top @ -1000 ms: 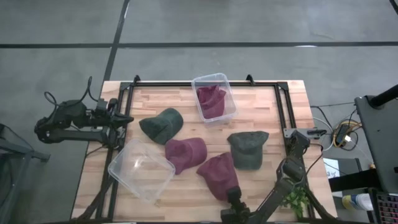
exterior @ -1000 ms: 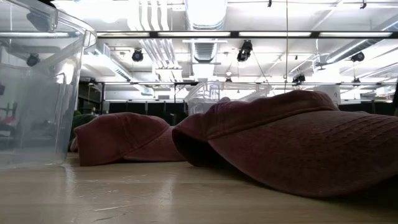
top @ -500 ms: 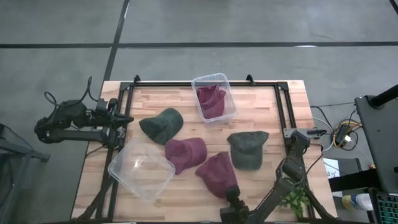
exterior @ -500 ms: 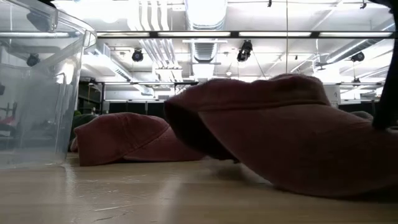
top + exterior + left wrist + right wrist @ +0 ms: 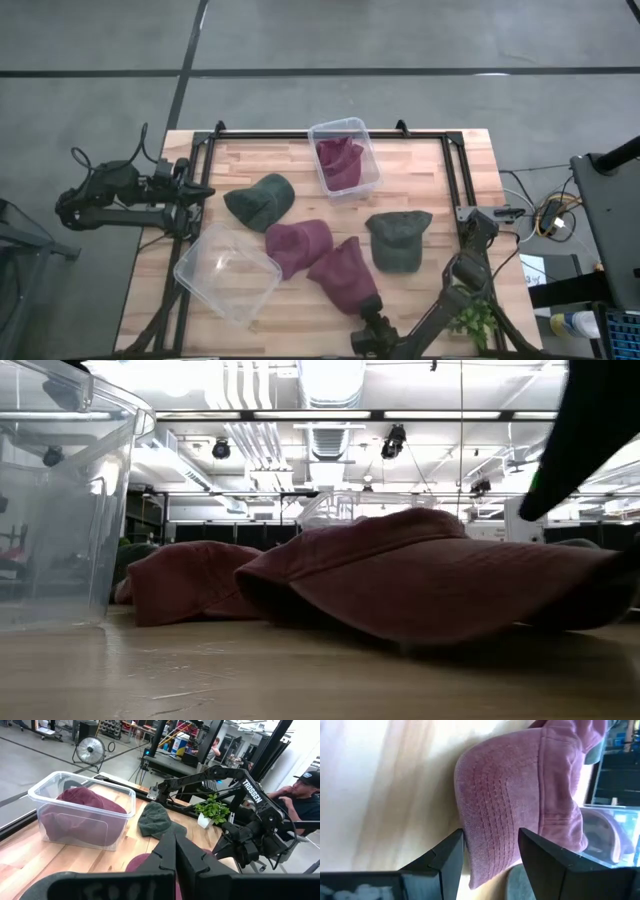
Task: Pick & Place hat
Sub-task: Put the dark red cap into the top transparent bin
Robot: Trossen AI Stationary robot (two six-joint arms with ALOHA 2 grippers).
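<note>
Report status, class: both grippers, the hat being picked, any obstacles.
Right gripper part open at brim of maroon cap. Left gripper shut, parked at table's left edge. Second maroon cap touching it; empty clear bin alongside.

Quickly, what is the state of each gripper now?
Left gripper: closed, holding nothing.
Right gripper: fingers on the brim of a maroon cap, not holding it.
</note>
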